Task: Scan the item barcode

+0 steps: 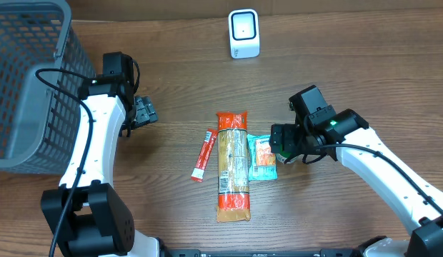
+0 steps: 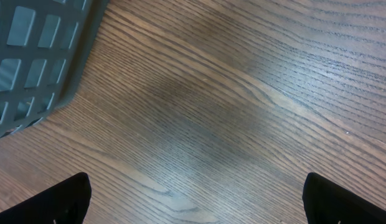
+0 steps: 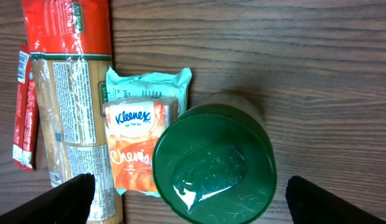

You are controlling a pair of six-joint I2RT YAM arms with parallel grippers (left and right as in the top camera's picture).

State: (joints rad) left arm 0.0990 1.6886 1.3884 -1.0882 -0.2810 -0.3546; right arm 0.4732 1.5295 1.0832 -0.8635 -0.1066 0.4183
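Several items lie mid-table: a long pasta packet (image 1: 233,168) with an orange-red end, a thin red stick sachet (image 1: 203,155), a Kleenex tissue pack (image 1: 262,158) and a jar with a green lid (image 3: 213,163). The white barcode scanner (image 1: 244,33) stands at the far edge. My right gripper (image 3: 187,199) hangs open above the jar, one finger on each side of the lid and neither touching it. In the right wrist view the tissue pack (image 3: 140,134) lies against the jar's left side and the pasta packet (image 3: 68,106) is further left. My left gripper (image 2: 196,199) is open over bare wood.
A grey mesh basket (image 1: 28,78) fills the far left of the table, and its corner (image 2: 37,56) shows in the left wrist view. The left arm (image 1: 100,121) stands beside the basket. The items lie close together, side by side.
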